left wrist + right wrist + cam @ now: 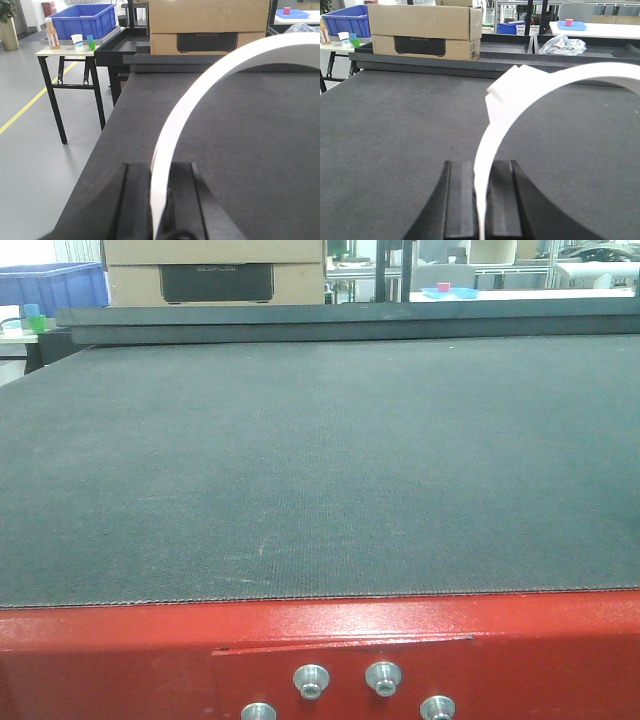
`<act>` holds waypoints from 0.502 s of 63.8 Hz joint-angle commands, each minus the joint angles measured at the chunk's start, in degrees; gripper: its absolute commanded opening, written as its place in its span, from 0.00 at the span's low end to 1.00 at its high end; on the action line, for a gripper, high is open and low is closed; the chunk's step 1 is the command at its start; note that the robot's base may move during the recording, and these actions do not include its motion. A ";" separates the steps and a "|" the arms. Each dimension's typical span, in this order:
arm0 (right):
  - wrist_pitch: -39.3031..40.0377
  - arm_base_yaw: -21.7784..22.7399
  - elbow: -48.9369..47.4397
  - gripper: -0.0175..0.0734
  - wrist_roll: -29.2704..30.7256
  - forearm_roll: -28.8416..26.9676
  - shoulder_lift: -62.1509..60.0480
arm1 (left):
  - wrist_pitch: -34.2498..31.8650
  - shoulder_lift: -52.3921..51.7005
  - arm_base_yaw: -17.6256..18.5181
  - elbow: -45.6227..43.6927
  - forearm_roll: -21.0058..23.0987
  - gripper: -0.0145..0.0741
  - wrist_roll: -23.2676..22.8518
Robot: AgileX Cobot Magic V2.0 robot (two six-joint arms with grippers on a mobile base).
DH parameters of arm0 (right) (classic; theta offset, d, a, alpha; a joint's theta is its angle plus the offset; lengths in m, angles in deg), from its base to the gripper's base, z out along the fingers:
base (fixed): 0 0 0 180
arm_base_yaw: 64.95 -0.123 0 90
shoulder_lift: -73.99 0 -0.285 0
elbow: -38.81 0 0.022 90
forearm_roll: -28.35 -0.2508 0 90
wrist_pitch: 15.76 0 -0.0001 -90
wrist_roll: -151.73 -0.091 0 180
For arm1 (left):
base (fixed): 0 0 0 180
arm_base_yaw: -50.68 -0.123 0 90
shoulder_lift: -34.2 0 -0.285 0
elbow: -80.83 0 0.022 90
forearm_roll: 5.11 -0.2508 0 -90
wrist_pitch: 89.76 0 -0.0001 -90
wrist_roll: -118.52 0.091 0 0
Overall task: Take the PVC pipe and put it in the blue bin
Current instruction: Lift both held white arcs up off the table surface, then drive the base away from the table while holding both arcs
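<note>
Since the left gripper (pixel 160 200) is clamped on a curved white PVC pipe (pixel 172 130) and the right gripper (pixel 482 200) pinches a similar white arc (pixel 487 150), the grab looks done. The blue bin (pixel 82 20) sits well apart on a side table (pixel 70 52); carry and drop remain.

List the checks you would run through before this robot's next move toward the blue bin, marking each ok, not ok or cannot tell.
1. Left claw grips the PVC pipe: ok, clamped in place.
2. Right claw grips its white curved pipe: ok, likewise clamped.
3. One pipe or two: cannot tell; no view shows both claws.
4. Blue bin located: ok, on the side table past the left edge of the mat.
5. Bin has room: cannot tell, inside hidden.
6. Approach clear: not ok, a bottle and a white cup stand before the bin.
</note>
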 commanded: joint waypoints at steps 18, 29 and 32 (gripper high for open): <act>1.16 -0.03 0.10 0.01 0.67 0.04 -0.22 | -1.52 -0.41 -0.02 -0.10 0.08 0.04 -0.46; 1.16 -0.03 0.10 0.01 0.67 0.04 -0.22 | -1.52 -0.41 -0.02 -0.10 0.08 0.04 -0.46; 1.16 -0.03 0.10 0.01 0.67 0.04 -0.22 | -1.52 -0.41 -0.02 -0.10 0.08 0.04 -0.46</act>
